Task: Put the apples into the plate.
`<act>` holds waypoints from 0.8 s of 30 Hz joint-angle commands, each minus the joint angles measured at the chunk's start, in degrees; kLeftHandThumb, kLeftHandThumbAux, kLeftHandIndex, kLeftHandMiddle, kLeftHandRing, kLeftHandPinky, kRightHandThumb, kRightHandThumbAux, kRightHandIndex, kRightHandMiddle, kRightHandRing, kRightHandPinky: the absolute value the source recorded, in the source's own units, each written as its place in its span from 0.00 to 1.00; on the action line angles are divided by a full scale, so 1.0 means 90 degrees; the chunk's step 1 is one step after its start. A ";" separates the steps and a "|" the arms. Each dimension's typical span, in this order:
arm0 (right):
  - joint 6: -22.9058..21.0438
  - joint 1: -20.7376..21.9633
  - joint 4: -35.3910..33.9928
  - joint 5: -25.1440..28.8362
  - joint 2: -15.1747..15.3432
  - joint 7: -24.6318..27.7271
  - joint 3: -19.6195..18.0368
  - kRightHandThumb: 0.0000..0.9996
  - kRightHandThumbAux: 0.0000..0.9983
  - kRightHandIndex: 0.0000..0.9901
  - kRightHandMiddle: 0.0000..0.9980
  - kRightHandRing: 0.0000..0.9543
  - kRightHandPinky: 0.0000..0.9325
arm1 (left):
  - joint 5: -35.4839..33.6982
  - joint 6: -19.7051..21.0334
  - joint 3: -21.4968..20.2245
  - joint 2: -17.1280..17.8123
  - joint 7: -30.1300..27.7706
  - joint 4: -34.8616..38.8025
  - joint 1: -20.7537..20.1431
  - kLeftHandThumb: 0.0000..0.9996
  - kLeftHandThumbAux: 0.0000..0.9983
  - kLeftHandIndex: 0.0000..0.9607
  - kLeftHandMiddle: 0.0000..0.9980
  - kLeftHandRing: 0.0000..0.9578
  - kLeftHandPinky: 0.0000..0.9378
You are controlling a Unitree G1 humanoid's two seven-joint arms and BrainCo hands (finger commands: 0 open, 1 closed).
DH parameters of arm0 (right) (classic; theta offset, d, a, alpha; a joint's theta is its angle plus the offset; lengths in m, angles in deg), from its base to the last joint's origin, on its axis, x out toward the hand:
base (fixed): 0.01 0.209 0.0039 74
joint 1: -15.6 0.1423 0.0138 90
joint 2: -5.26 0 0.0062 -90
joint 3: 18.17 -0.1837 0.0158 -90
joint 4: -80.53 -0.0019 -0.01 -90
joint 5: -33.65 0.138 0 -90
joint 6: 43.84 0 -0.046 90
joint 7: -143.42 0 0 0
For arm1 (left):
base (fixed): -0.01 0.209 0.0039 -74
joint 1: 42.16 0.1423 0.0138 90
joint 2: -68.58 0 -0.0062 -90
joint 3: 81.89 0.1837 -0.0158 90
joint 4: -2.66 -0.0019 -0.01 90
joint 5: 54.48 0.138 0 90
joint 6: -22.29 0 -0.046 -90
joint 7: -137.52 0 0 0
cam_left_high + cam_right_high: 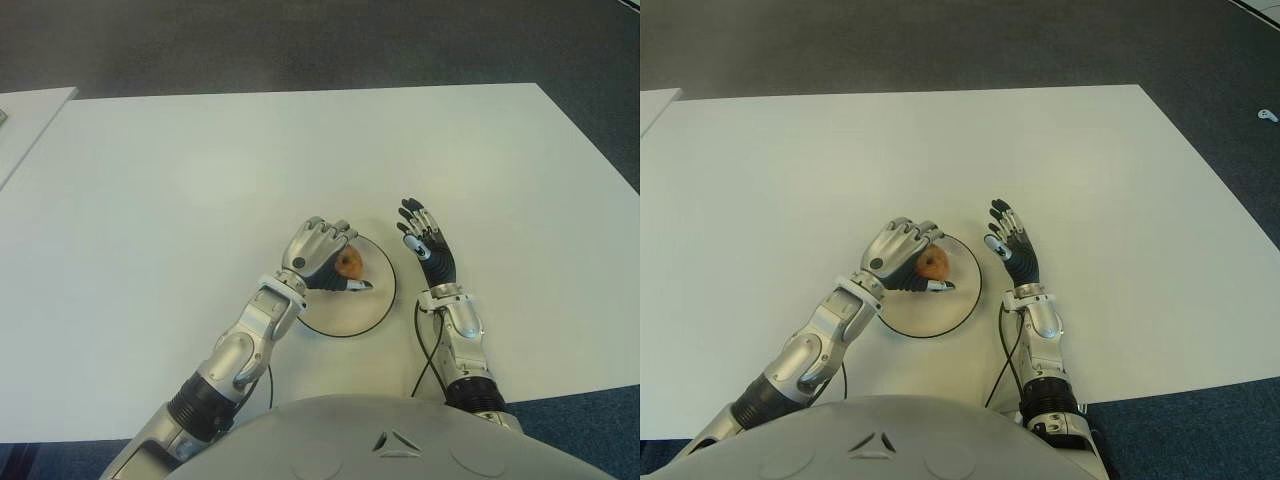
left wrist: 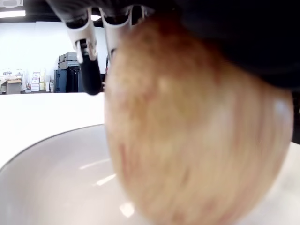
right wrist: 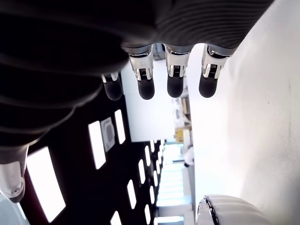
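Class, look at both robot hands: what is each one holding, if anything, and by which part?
The left hand grips a small reddish-orange apple around its sides, over the round white plate. The right hand, beside the plate's right, holds nothing.

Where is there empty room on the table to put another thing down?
The white table is bare beyond the plate and out to both sides: left of the left hand and right of the right hand. It is crowded near the robot's body, where the left hand holds the apple over the plate and the open right hand shows beside it.
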 commanded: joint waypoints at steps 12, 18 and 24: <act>-0.0179 -0.0342 0.0747 -0.0279 -0.0042 -0.0241 0.0036 0.14 0.51 0.08 0.02 0.00 0.01 | -0.0189 0.0052 -0.0118 -0.0043 0.0320 0.0144 0.0053 0.08 0.29 0.00 0.00 0.00 0.07; -0.0199 -0.0301 0.0814 -0.0335 -0.0015 -0.0240 0.0045 0.13 0.50 0.09 0.01 0.00 0.00 | -0.0223 0.0088 -0.0136 -0.0033 0.0242 0.0221 0.0065 0.09 0.29 0.00 0.00 0.00 0.06; -0.0192 -0.0284 0.0889 -0.0342 0.0004 -0.0189 0.0067 0.13 0.50 0.09 0.02 0.00 0.00 | -0.0223 0.0175 -0.0189 -0.0017 0.0148 0.0384 0.0109 0.09 0.30 0.00 0.00 0.00 0.07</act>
